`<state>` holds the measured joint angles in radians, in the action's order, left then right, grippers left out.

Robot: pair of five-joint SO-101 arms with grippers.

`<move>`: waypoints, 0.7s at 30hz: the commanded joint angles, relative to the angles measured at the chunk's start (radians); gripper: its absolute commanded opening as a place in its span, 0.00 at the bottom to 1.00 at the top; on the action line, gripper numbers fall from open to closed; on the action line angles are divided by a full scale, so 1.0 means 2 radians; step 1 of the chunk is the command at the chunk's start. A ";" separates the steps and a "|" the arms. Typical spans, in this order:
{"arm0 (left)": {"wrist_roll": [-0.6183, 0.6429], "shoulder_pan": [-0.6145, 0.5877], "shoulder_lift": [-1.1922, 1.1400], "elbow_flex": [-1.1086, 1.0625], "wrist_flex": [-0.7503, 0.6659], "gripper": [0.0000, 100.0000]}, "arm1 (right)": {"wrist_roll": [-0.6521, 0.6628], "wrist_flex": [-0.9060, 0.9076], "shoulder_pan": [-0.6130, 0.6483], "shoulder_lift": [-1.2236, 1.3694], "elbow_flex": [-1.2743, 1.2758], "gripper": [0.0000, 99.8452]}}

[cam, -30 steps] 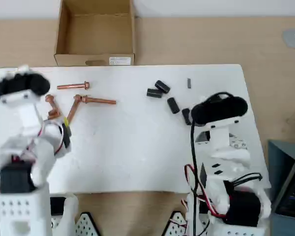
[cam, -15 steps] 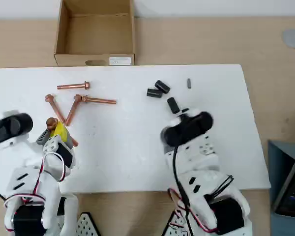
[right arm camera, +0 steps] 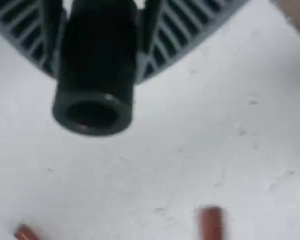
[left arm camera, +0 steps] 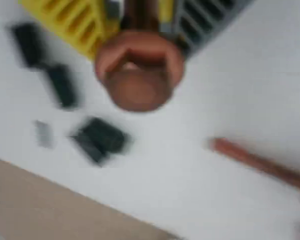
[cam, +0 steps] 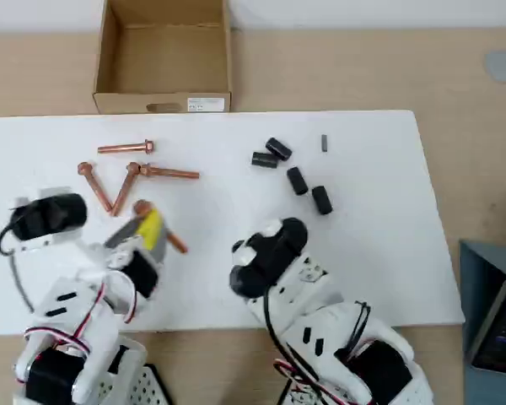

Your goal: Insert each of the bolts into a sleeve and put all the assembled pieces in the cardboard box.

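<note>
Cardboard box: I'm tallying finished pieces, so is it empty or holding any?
Empty: in the high view the cardboard box has a bare floor, no pieces inside.

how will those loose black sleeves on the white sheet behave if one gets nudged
Each loose sleeve lies on its side, a short cylinder, so it would probably roll across the flat white sheet. The held sleeve looks hollow and thick-walled: likely stiff and light.

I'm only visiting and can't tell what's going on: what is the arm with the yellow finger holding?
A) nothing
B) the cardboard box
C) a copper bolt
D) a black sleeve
C: the left gripper is clamped on a copper bolt, whose round head points at the wrist camera.
</note>
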<state>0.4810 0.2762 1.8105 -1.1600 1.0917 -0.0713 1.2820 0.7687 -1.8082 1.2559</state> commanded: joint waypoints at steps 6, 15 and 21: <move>0.029 0.069 0.004 0.004 -0.119 0.00 | -0.002 -0.021 0.023 -0.035 0.001 0.01; 0.023 0.113 0.004 0.006 -0.131 0.00 | 0.017 -0.035 0.032 -0.035 0.011 0.01; -0.024 0.116 0.004 0.008 -0.104 0.00 | 0.017 -0.046 0.032 -0.035 0.011 0.01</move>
<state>0.4626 0.4971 1.8105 -1.1600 0.8677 -0.0453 1.2283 0.8270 -1.8082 1.2804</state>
